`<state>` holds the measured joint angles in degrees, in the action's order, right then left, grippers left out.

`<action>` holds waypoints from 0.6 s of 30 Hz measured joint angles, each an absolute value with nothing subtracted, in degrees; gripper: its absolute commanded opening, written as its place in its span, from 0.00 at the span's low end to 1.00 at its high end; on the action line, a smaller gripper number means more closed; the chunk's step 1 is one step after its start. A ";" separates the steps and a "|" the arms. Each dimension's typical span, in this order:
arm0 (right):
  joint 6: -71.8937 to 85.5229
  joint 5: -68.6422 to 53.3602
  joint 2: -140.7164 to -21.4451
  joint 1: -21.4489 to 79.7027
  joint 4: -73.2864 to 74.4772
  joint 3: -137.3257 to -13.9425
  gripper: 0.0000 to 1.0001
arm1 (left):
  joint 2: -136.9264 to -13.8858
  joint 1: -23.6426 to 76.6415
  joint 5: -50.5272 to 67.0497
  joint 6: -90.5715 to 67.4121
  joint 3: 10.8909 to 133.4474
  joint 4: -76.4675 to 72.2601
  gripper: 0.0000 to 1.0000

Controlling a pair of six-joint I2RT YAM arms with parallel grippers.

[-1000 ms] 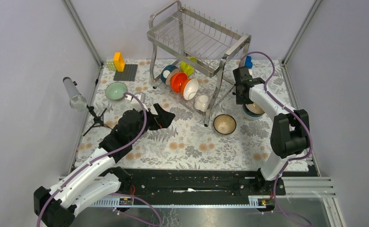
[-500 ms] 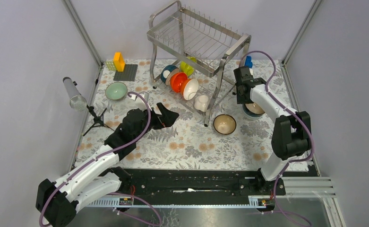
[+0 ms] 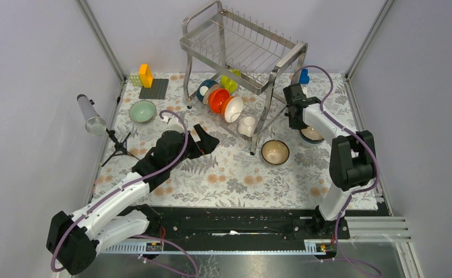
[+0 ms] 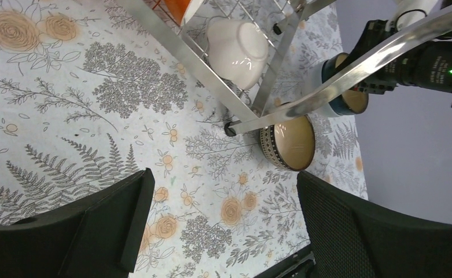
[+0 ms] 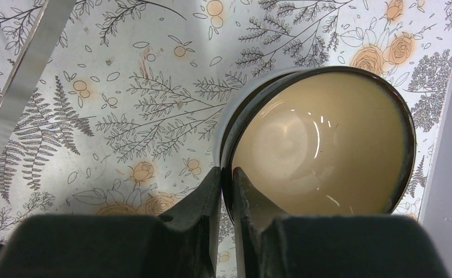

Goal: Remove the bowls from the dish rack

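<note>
The cream-lined, dark-rimmed round bowl (image 5: 322, 145) is just right of the 2-tier steel wire dish rack (image 3: 241, 46), over the floral counter (image 3: 229, 174), its rim pinched by the right pincer (image 5: 226, 182). An orange-red bowl (image 3: 217, 99) stands on the rack's lower shelf. The left pincer (image 4: 223, 185) gapes wide, empty.

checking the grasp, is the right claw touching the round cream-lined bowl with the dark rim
Touching. The right wrist view shows the right claw pinching the rim of the round cream-lined bowl, one finger on each side, no gap visible.
</note>
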<state>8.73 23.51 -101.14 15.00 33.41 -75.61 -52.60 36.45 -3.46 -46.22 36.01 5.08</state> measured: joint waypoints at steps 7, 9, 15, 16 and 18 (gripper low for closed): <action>8.80 23.27 -99.53 15.00 30.89 -72.95 0.37 | -54.02 36.45 -3.77 -46.19 35.97 4.84 0.99; 8.97 23.05 -98.35 15.00 30.94 -72.27 0.48 | -54.17 36.45 -3.84 -46.19 35.97 4.49 0.99; 9.26 22.74 -93.89 15.00 30.22 -70.15 0.59 | -54.17 36.45 -3.92 -45.34 34.50 0.91 0.99; 9.28 22.35 -92.68 15.00 30.04 -69.43 0.60 | -54.19 36.45 -3.90 -44.91 33.69 -0.25 0.99; 9.30 20.71 -89.41 15.00 29.78 -67.88 0.62 | -54.28 36.45 -3.84 -43.81 31.77 -2.74 0.99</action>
